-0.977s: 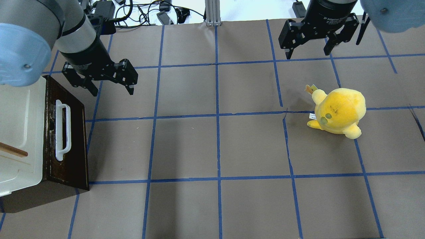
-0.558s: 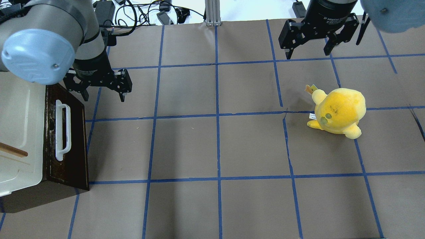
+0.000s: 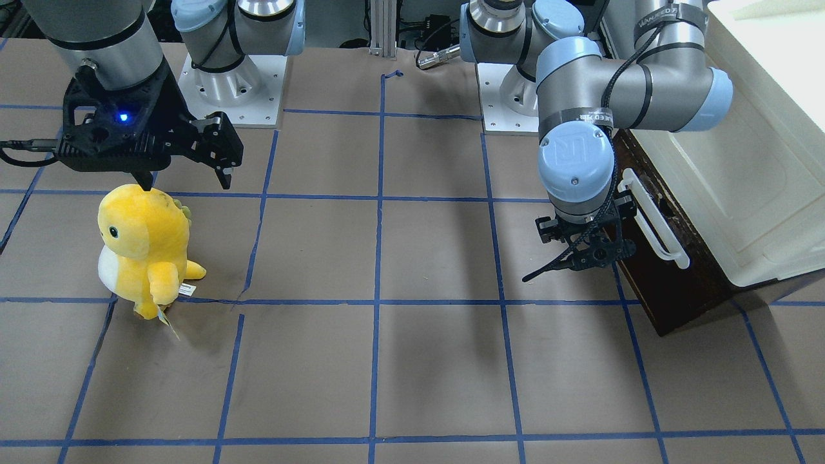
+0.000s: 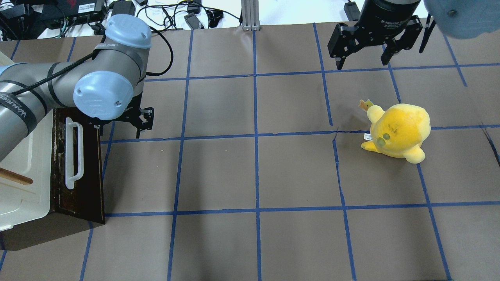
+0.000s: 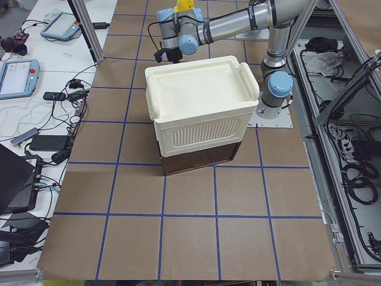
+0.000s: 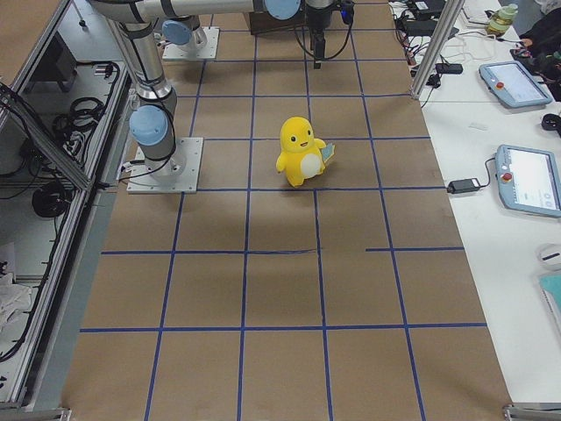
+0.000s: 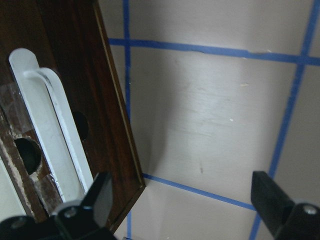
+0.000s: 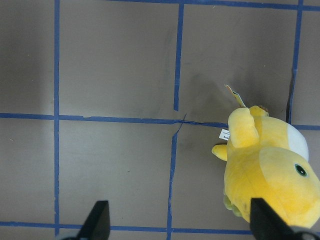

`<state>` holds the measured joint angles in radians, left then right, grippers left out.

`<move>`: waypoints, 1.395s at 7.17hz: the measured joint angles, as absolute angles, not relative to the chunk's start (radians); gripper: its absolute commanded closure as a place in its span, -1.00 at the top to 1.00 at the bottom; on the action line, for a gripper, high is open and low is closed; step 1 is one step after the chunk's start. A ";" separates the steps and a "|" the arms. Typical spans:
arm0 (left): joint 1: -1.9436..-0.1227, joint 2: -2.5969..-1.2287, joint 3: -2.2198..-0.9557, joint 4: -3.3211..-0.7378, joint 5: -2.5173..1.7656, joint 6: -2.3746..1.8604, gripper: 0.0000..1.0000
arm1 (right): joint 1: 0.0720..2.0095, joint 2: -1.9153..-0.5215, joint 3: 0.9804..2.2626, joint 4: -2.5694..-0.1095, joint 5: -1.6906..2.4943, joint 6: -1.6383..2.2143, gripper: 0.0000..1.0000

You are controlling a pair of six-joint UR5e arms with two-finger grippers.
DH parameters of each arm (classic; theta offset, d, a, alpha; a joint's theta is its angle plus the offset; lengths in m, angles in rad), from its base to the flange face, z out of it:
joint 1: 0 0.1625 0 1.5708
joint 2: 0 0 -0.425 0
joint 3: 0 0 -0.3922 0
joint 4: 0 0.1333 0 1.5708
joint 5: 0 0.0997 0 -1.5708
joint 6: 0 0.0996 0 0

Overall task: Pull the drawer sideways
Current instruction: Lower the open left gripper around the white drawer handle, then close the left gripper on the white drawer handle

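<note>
The drawer [image 4: 88, 171] has a dark brown front and a long white bar handle [image 4: 72, 152]. It sits shut against the cream-white cabinet [image 4: 23, 156] at the table's left, with its interior hidden. It also shows in the front-facing view [image 3: 670, 290] and in the left wrist view [image 7: 75, 60]. My left gripper [image 4: 121, 125] is open and empty, hanging low just beside the far end of the drawer front, close to the handle's end [image 7: 47, 115]. My right gripper [image 4: 361, 62] is open and empty, high at the far right.
A yellow plush toy [image 4: 398, 130] stands on the right half of the table, below the right gripper [image 3: 187, 182]. The white bin on the cabinet top is empty. Cables [image 4: 175, 11] lie beyond the table's far edge.
My left arm has folded and its gripper has dropped lower and come nearer, closing in on the far end of the drawer front. The right arm, drawer and plush have not moved.
</note>
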<state>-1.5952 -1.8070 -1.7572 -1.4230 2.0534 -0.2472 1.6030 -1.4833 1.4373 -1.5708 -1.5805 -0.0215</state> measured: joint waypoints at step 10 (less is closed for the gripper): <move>-1.493 -1.848 -1.789 -1.441 2.214 -0.426 0.74 | 1.603 -1.483 1.437 -1.571 -1.580 -0.022 1.00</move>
